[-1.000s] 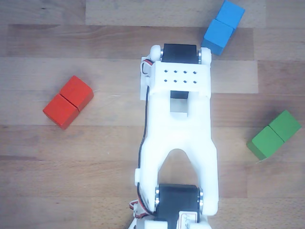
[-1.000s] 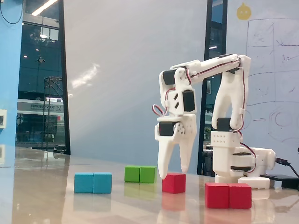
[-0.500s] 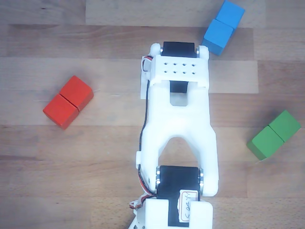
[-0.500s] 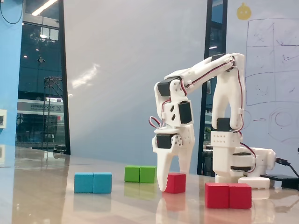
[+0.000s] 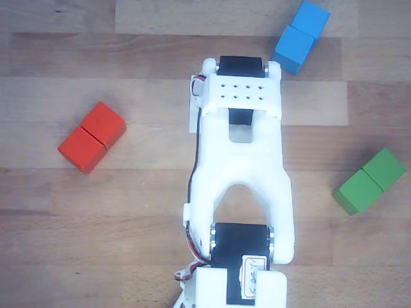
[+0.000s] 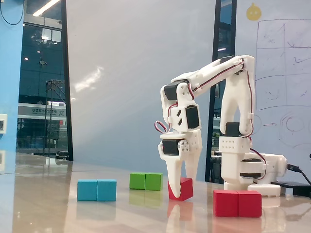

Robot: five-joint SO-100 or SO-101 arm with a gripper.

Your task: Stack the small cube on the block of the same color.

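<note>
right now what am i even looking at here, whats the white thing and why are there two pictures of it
The white thing is a small robot arm bolted to a wooden table, with a two-finger gripper at its end. Both pictures show the same moment. One camera looks straight down from above, so the arm hides its own gripper there. The other stands at table height and sees the arm from the side.

On the table lie three long wooden blocks, each two cubes long: a red block, a blue block and a green block. There is also a small red cube. In the side view the gripper's fingers are closed around that cube, which sits slightly tilted, as if just being lifted. It is not on the red block yet.
</note>
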